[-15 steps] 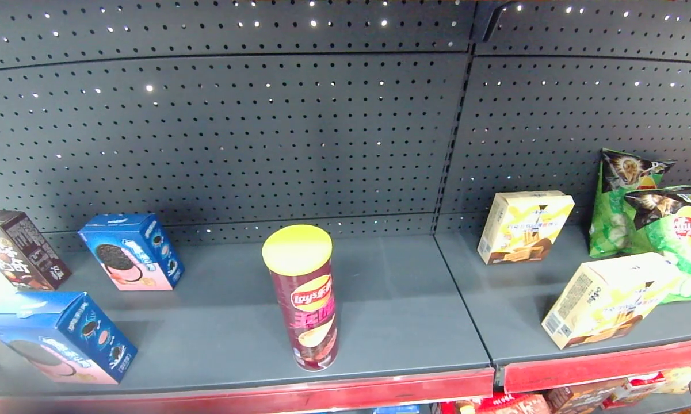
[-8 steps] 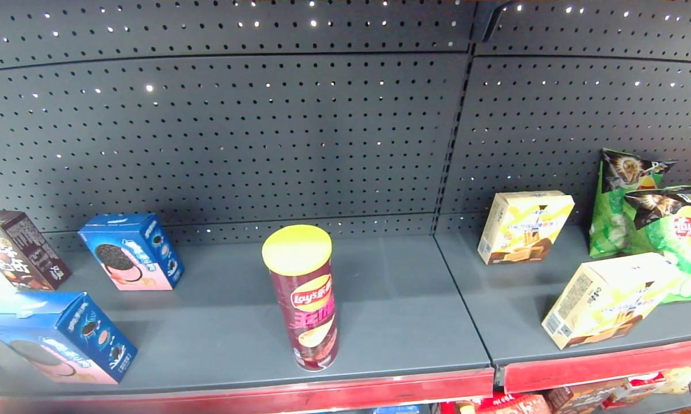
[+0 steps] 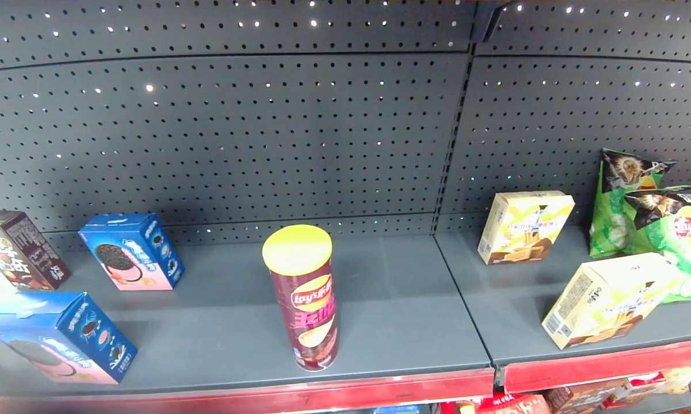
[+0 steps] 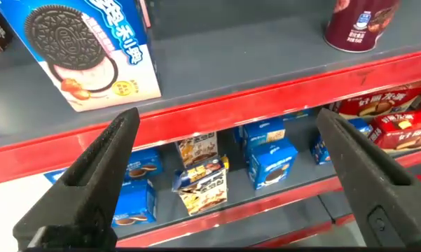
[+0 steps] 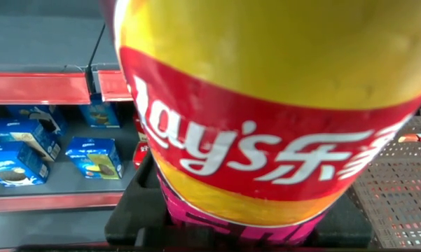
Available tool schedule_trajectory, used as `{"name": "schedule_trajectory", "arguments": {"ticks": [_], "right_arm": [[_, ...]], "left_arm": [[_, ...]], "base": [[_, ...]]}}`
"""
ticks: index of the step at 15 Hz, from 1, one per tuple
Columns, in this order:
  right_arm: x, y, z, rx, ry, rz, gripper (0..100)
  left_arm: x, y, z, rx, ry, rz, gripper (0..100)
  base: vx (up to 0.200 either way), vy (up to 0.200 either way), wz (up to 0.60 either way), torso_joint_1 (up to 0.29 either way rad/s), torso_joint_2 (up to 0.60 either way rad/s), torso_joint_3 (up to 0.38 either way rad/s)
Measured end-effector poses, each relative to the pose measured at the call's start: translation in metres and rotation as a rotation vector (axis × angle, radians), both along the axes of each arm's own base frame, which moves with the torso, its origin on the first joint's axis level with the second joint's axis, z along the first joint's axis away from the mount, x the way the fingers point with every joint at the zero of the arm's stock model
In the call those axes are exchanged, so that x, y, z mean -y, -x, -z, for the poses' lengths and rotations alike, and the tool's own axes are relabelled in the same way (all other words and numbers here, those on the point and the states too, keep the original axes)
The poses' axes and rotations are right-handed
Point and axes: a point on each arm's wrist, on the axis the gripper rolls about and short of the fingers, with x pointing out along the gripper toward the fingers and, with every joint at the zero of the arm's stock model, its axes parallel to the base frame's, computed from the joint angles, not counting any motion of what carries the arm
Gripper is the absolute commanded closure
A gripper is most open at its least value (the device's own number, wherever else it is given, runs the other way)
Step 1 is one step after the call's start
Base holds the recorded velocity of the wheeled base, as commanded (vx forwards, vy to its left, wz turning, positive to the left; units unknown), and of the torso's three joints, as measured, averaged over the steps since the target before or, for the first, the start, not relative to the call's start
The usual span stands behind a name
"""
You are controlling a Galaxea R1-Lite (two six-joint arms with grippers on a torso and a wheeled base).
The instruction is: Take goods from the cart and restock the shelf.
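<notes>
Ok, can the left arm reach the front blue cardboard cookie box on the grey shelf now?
Probably yes: the left pincer is open, facing the blue cardboard cookie box at the grey shelf's front edge, with nothing between them.

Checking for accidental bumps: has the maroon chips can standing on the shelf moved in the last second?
No. The chips can stands at the same spot, left of the shelf seam, just behind the red front edge.
</notes>
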Motion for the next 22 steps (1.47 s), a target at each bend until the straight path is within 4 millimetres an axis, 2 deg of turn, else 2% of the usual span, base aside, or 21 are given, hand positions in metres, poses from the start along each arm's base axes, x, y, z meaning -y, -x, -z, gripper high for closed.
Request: {"name": "schedule_trajectory", "arguments": {"ticks": [2,5,9,12,15,22], "right_arm": [[0.000,0.001,-0.005,0.033,0.009,-0.025,100],[0.000,-0.005,-0.027,0.100,0.028,-0.099,100],[0.000,-0.018,-0.068,0.115,0.025,-0.366,100],[0.000,-0.026,-0.087,0.095,0.011,-0.534,100],[0.001,-0.034,-0.095,0.061,-0.014,-0.646,100],[0.005,-0.051,-0.099,0.016,-0.022,-0.625,100]], "left_arm": [[0.000,0.000,0.000,0.000,0.000,0.000,0],[0.000,0.000,0.000,0.000,0.000,0.000,0],[0.000,0.000,0.000,-0.001,0.000,0.000,0],[0.000,0.000,0.000,-0.001,-0.001,0.000,0],[0.000,0.000,0.000,-0.002,0.000,0.000,0],[0.000,0.000,0.000,-0.002,-0.001,0.000,0]], "base": [[0.000,0.000,0.00,0.000,0.00,0.000],[0.000,0.000,0.00,0.000,0.00,0.000],[0.000,0.000,0.00,0.000,0.00,0.000],[0.000,0.000,0.00,0.000,0.00,0.000],[0.000,0.000,0.00,0.000,0.00,0.000],[0.000,0.000,0.00,0.000,0.00,0.000]]}}
